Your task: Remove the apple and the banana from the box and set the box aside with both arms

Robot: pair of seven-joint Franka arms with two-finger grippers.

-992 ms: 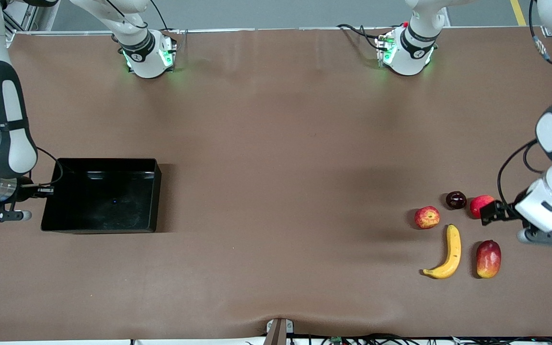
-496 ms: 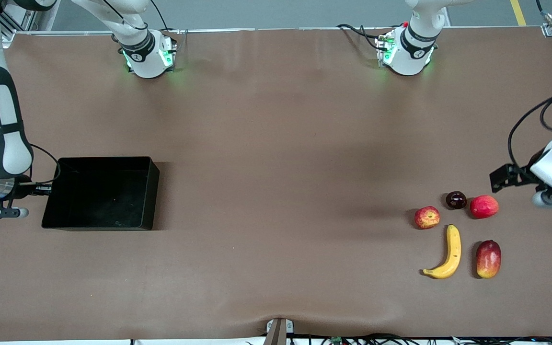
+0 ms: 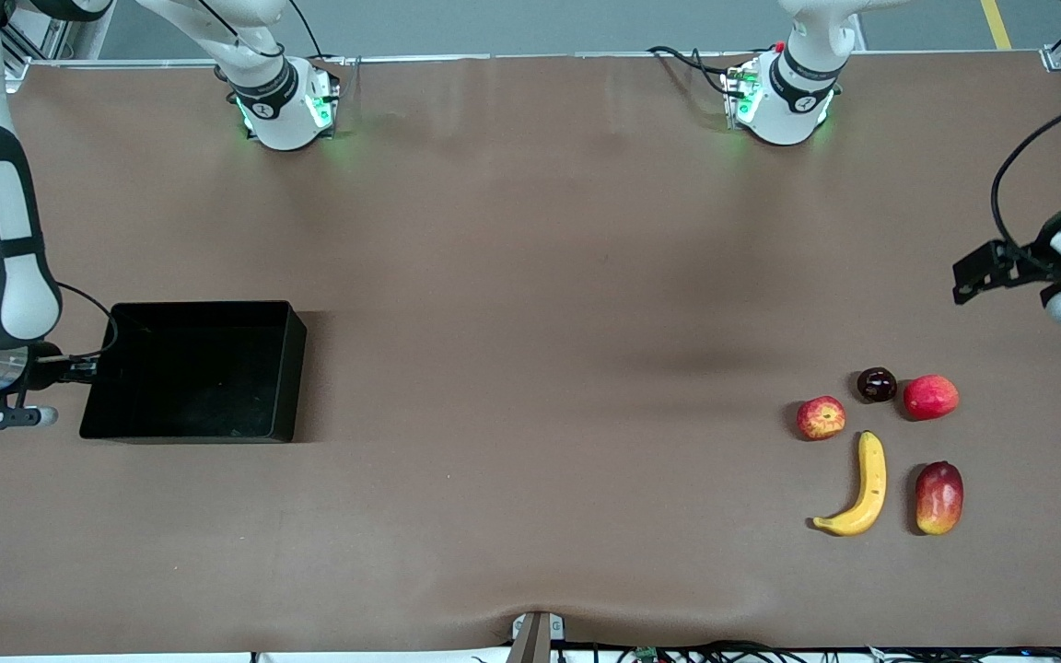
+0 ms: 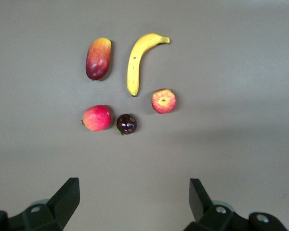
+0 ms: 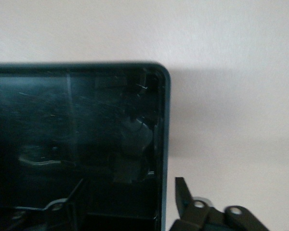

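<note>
Left wrist view: 5 fruits [image 4: 127, 82]

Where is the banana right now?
The banana lies on the table toward the left arm's end, beside the mango and nearer the front camera than the apple; no gripper touches it.

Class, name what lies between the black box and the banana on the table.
Nothing: the front view shows only bare brown table between the box and the banana.
</note>
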